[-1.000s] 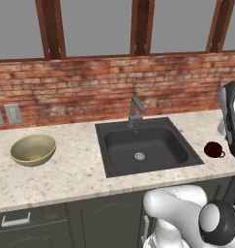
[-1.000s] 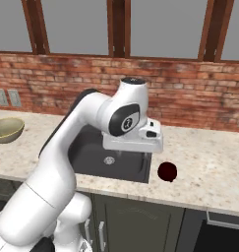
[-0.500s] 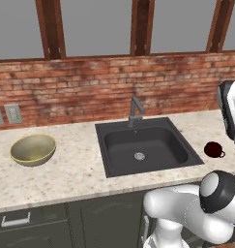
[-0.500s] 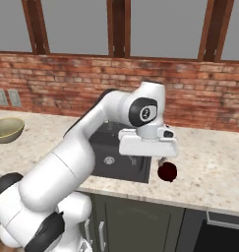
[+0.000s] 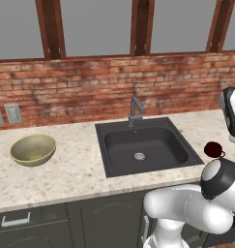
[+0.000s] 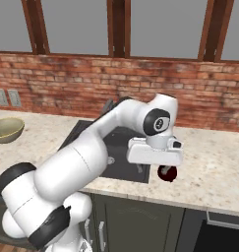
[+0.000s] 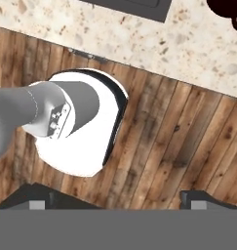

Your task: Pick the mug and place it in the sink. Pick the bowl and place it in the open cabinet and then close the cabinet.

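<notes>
Overhead, so to speak, the brick wall [image 5: 114,87] runs the full width behind everything, with dark wooden window posts [image 5: 142,26] rising above it. Below it the speckled pale stone counter [image 5: 75,169] stretches from left to right, with grey-green low cabinets [image 5: 90,218] under its front edge. The white arm [image 6: 91,157] rises from the lower left of the right base view and reaches across the front of the counter, its hand block hanging above the floor in front of the counter, overlapping the sink's right edge in that view.

Set into the counter is the sink [image 5: 147,145], a dark charcoal basin with a round silver drain at its bottom and a grey faucet [image 5: 134,111] at its back edge. Nothing lies in the basin.

Well apart from the sink, on the left stretch of counter, sits the bowl [image 5: 33,149], olive-tan with a pale rim, upright.

On the right of the sink, near the counter's front edge, stands the mug [image 5: 213,149], small and dark red, its handle turned toward the front right. In the right base view the mug [image 6: 167,173] peeks out just under the hand block, partly hidden by it.

The gripper [image 7: 115,205] has its two dark tips spread wide apart with nothing between them; it looks down past the counter edge at a wooden floor [image 7: 178,136], with the mug [image 7: 227,10] at the upper right corner of the hand view.
</notes>
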Controlling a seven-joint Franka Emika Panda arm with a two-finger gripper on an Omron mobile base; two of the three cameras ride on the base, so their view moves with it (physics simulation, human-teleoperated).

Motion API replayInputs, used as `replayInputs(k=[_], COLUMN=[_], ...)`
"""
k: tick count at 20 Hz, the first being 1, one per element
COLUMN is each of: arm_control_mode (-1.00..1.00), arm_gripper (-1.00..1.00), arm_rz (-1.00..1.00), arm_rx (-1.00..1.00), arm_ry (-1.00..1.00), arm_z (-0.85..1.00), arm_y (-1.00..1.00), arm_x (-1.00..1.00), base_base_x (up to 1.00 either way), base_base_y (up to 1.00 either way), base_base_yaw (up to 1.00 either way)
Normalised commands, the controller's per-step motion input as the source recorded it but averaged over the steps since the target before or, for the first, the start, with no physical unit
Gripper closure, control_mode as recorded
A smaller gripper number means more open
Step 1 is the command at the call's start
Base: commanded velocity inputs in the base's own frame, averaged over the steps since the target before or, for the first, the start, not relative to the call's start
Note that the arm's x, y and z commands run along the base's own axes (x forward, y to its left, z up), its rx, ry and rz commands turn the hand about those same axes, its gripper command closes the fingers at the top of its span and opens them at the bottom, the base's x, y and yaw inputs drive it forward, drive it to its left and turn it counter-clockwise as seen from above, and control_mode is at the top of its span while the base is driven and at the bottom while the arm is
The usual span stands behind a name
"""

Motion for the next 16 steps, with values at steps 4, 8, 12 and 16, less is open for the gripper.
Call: replayInputs(k=[4, 8, 12, 16], arm_control_mode=[-1.00, -1.00, -1.00, -1.00], arm_gripper=[-1.00, -1.00, -1.00, -1.00], arm_rz=[0.02, 0.00, 0.01, 0.02], arm_rx=[0.02, 0.00, 0.00, 0.00], arm_ry=[-0.01, 0.00, 0.00, 0.00], arm_z=[-0.25, -0.24, -0.37, -0.36], arm_y=[0.00, 0.00, -0.08, -0.13], arm_x=[0.21, 0.21, 0.28, 0.25], base_base_x=[0.00, 0.00, 0.00, 0.00], base_base_y=[0.00, 0.00, 0.00, 0.00], base_base_yaw=[0.00, 0.00, 0.00, 0.00])
